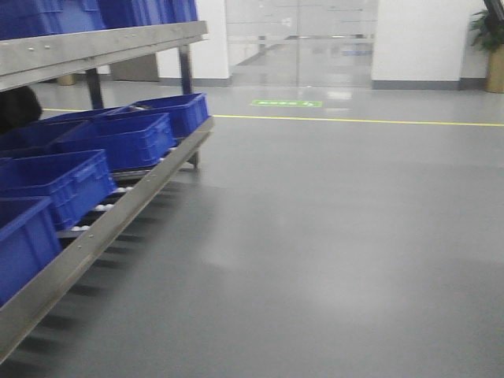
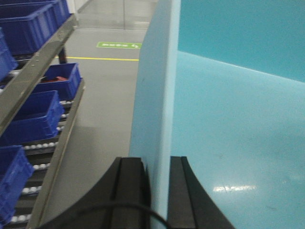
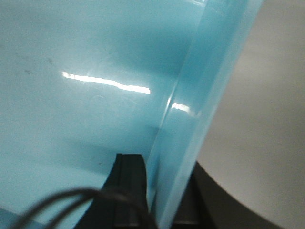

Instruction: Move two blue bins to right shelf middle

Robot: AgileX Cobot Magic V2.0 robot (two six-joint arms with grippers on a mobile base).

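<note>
L gripper (image 2: 158,167) is clamped on the side wall of a light-blue bin (image 2: 228,119): one black finger outside, one inside, wall edge pinched tight btwn them. The bin's glossy inner floor spreads off to 3 o'clock in the left wrist view. R gripper (image 3: 159,167) is likewise squeezed onto a light-blue wall, w/ the inner face at 9 o'clock and bare grey floor (image 1: 331,236) past the wall at 3. Can't tell for sure whether both hold the same bin. A thin dark cable (image 3: 47,198) loops across that view at 7 o'clock. Off the held bin's outer side, at 9 o'clock in the left wrist view, stands a metal roller rack (image 1: 118,228), apart from the bin w/ a strip of floor btwn. Its sloped lower level carries dark-blue crates (image 1: 118,138) in rows, and sth reddish (image 2: 57,78) lies in one. From the front view the rack runs from 7 up to 10 o'clock, w/ more dark-blue crates on the upper level at 11. A yellow floor line (image 1: 354,120) crosses in the upper third from abt 12 to 3, a green floor mark (image 1: 286,103) sits just beyond it at 12, glass doors (image 1: 299,39) behind that, and a potted plant (image 1: 490,31) at 2 o'clock.
</note>
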